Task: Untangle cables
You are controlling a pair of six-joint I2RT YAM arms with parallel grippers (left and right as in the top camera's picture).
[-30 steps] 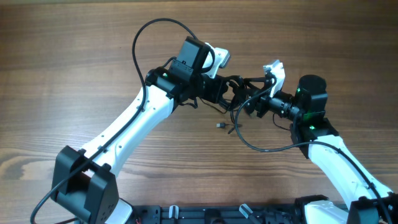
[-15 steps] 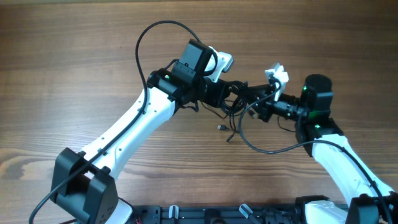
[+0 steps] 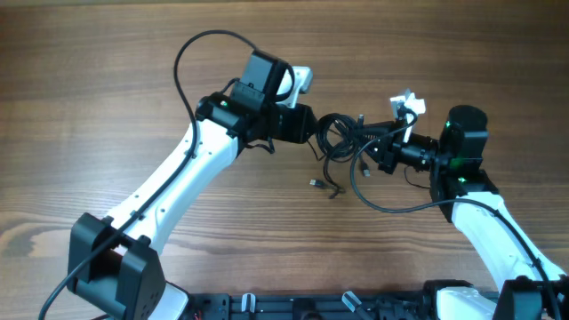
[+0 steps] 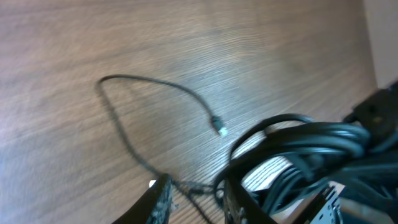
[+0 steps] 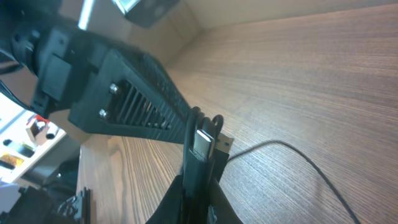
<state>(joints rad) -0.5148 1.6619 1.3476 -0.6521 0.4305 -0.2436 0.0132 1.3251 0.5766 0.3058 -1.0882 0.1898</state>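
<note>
Cables [image 3: 340, 135] form a knotted black bundle over the wooden table [image 3: 107, 71], between the two grippers. The left arm [image 3: 178, 178] stretches diagonally from the near-left base toward the centre, its wrist turned so the left gripper [image 3: 307, 124] points right, just beside the bundle. Its fingers [image 4: 158, 202] stand apart, released, with one thin cord running loosely through the gap. The right arm [image 3: 498, 240] rises from the near-right corner and bends left. The right gripper [image 3: 380, 151] is clenched on a strand of the cables, and a metal-tipped end pokes out above its fingertips. A loose loop trails onto the wood, ending in a small plug [image 3: 316, 182].
</note>
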